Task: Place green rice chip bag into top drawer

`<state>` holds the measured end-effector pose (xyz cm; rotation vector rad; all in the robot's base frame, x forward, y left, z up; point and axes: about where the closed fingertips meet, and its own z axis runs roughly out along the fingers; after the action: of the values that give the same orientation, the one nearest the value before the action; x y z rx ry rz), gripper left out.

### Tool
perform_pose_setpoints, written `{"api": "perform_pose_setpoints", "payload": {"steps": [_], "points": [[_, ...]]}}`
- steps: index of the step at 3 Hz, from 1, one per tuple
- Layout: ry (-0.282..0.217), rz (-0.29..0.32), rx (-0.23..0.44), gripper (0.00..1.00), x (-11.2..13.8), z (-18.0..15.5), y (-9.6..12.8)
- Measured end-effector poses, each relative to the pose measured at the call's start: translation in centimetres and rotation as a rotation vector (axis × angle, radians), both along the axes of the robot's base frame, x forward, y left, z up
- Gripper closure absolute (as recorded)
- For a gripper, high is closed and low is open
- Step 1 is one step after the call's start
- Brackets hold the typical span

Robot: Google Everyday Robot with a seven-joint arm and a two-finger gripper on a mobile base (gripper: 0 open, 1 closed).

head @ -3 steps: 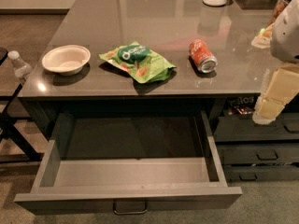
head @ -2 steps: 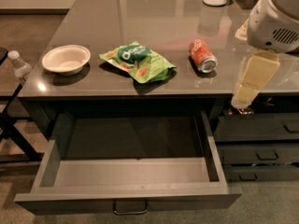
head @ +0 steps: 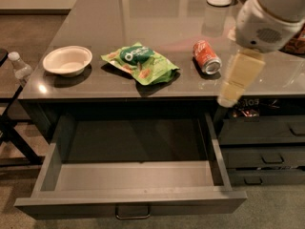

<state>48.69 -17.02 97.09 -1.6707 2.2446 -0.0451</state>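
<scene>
Green rice chip bag (head: pixel 141 63), crinkly, on glossy countertop (head: pixel 143 18); gripper (head: pixel 228 95) near can (head: pixel 207 57), openness unclear.

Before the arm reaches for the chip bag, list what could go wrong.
1. The tool hangs at the front edge of the counter, right of the red soda can; sweeping left toward the green rice chip bag could roll the can, which lies on its side.
2. The bag lies flat and crinkled, so a grasp may slip.
</scene>
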Motion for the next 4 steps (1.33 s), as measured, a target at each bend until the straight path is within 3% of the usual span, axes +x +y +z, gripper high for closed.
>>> {"api": "perform_pose_setpoints", "payload": {"steps": [1,2,3,4], "points": [[-0.001,0.033,0.004,0.0,5.6,-1.4,8.0],[-0.005,0.038,0.006,0.0,5.6,-1.3,8.2],[0.013,0.003,0.034,0.0,6.1,-2.2,8.5],[0.054,-0.064,0.069,0.0,9.3,-3.7,9.6]]}}
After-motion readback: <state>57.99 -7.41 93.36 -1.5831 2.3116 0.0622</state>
